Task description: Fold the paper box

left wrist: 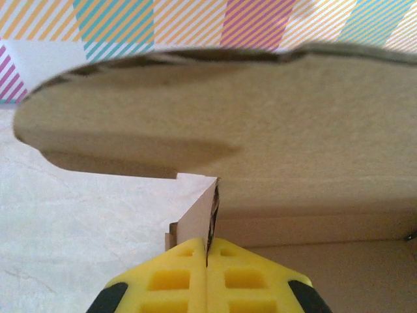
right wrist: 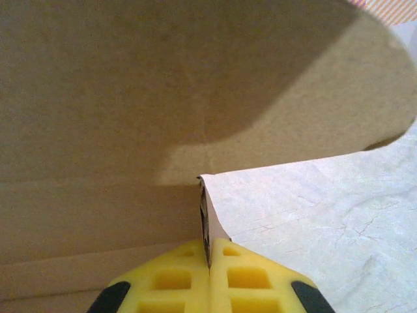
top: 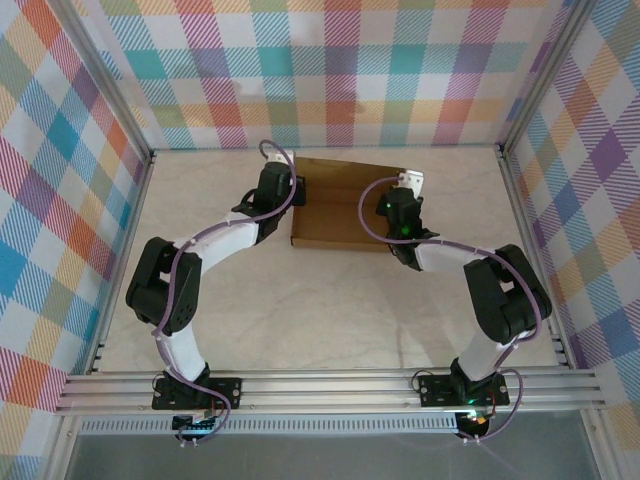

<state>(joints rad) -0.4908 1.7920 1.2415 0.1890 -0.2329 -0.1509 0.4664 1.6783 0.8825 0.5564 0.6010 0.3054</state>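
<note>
The paper box [top: 340,205] lies on the pale table [top: 330,310]. The checked wall [top: 330,70] stands just behind the box. The box is brown cardboard and it is partly folded, with its back panel up.

The left gripper [top: 297,198] is at the left side of the box. In the left wrist view its yellow fingers [left wrist: 179,277] are pressed tight together on a thin side wall of the box [left wrist: 293,130]. The edge of that wall sticks up from between the tips of the left gripper [left wrist: 207,251]. A big round flap bends over above it.

The right gripper [top: 393,207] is at the right side of the box. In the right wrist view the right gripper [right wrist: 210,251] also squeezes a thin side wall of the box [right wrist: 130,98]. A round flap curves over there too, with the bare table [right wrist: 326,215] to the right of the box.
</note>
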